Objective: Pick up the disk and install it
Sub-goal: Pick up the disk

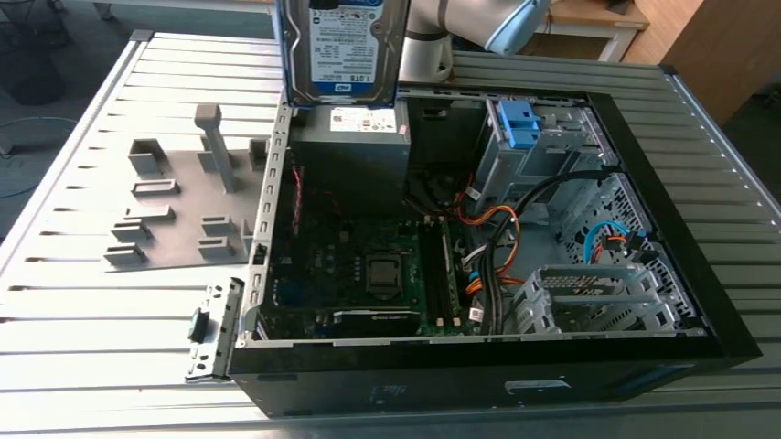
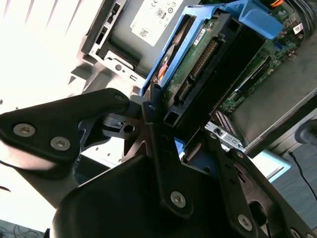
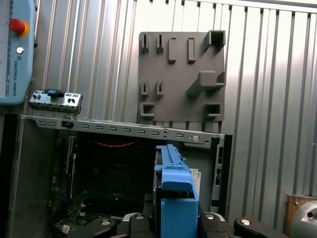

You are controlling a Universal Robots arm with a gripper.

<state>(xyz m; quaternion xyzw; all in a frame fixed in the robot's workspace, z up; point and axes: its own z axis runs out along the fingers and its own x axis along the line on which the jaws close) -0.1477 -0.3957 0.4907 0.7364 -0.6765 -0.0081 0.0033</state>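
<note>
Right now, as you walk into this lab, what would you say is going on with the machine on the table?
The robot arm's black gripper is clamped on the flat silver-grey metal hard disk, framed by a blue plastic bracket. It holds it upright above the open black computer case on the ribbed metal table. The disk hangs over the grey boxy power supply, not yet installed.

In the exterior view the disk (image 1: 339, 46) ran off the upper edge, and so did the arm (image 1: 482, 23) behind it. In the second wrist view the tool (image 2: 171, 119) was cropped at its body, one finger partly in front of the disk. The first wrist view caught the disk edge-on, its label hidden.
</note>
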